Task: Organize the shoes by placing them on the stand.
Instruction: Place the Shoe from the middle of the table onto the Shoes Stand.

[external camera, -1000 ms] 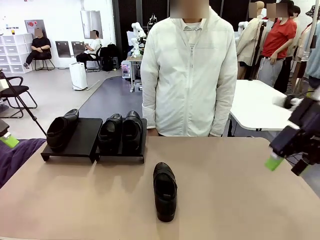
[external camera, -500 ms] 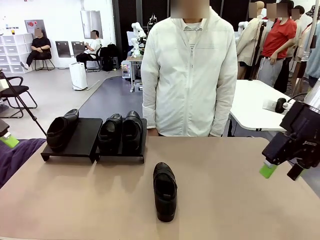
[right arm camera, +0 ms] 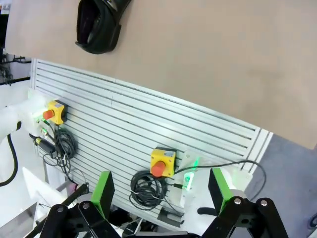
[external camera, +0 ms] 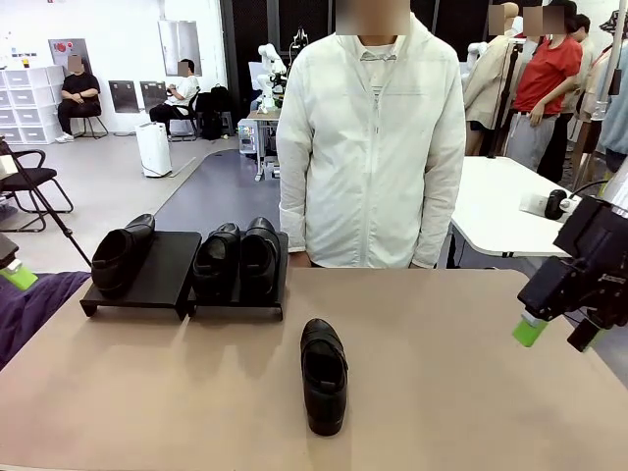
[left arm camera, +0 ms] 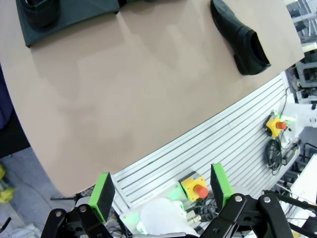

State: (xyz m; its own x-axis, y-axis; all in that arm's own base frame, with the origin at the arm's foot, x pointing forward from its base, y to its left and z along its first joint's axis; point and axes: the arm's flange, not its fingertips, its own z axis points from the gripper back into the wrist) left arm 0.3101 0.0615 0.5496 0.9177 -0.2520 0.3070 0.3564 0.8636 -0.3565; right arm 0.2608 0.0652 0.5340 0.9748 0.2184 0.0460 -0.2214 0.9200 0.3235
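At table's right edge, right gripper [external camera: 555,334] has dipped slightly (jaws apart).

A: We've got glossy black shoes [external camera: 324,376] on a tan desk [external camera: 442,392], plus a matte black stand [external camera: 157,280] at its far-left corner.

B: Yep, and we see green pads [external camera: 530,331], yellow boxes with red buttons [right arm camera: 161,163], a white jacket [external camera: 371,147].
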